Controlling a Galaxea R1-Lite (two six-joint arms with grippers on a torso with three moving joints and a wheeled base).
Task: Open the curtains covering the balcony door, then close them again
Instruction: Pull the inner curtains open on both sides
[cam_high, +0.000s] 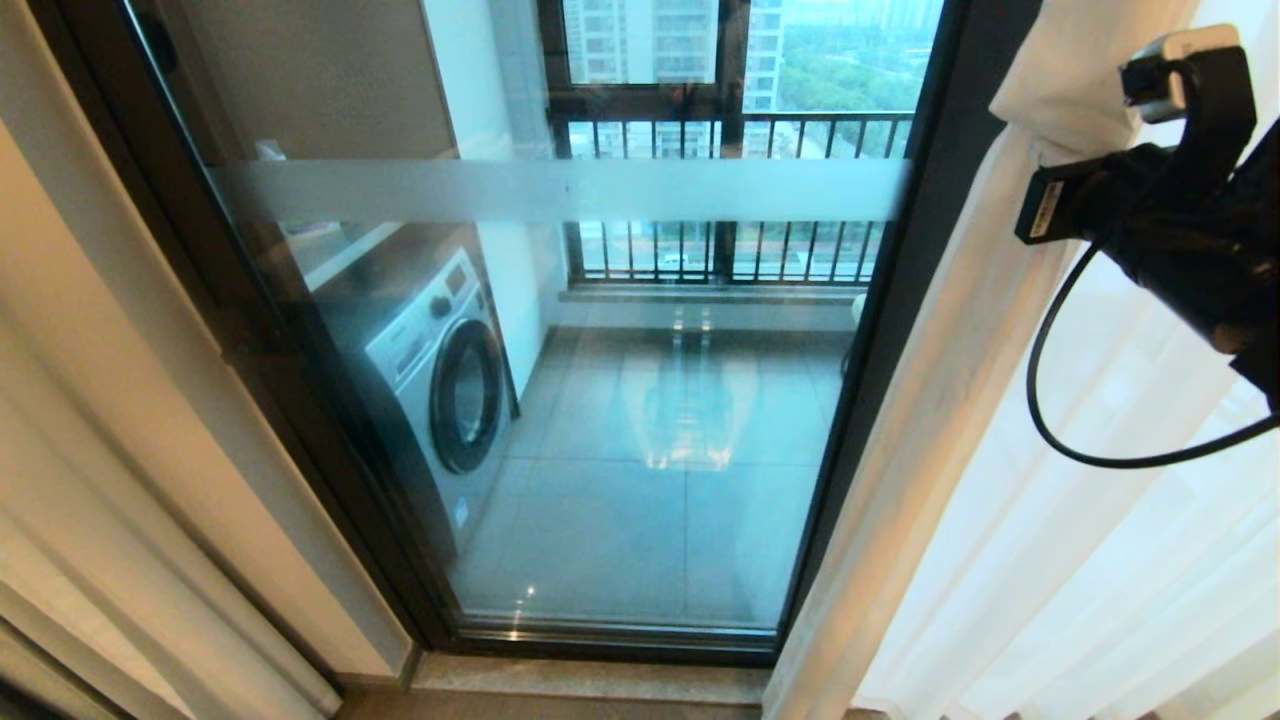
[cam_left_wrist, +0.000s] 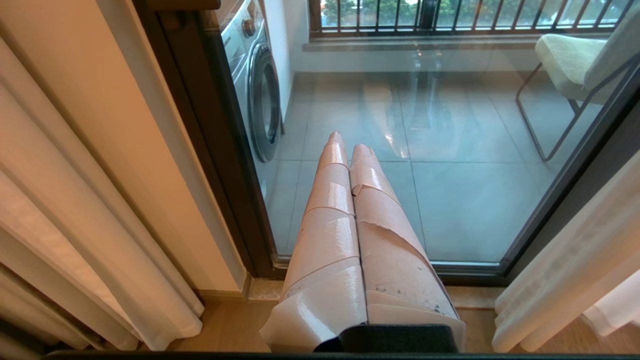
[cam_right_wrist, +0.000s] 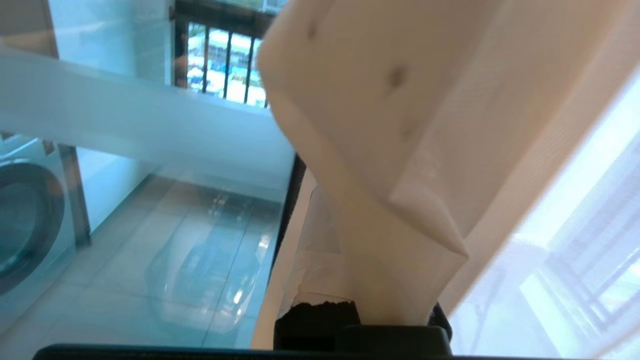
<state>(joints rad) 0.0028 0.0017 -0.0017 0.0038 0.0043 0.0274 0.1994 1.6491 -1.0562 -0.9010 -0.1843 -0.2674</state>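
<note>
Closest in, the right gripper (cam_right_wrist: 400, 200) sits high beside the balcony door (cam_high: 600, 400), its taped cream jaws pinched shut on a fold of the curtains (cam_high: 1000, 450); from the wrist view the sheer cloth seems to be caught between them, though the fabric hides the contact itself. Low down on the door's other side, the left gripper (cam_left_wrist: 345, 150) hangs parked with jaws pressed together, holding nothing.

By my judgement the opening half is done: the white see-through panel is bunched against the door's right frame, a heavier beige drape (cam_high: 120, 500) hangs left of it, and the glass stands uncovered. Drawing the curtains back across remains.

Beyond the glass with its frosted band lie glossy grey tiles, a washing machine (cam_high: 440, 390) with a round dark port, and black railing bars (cam_high: 730, 190).
</note>
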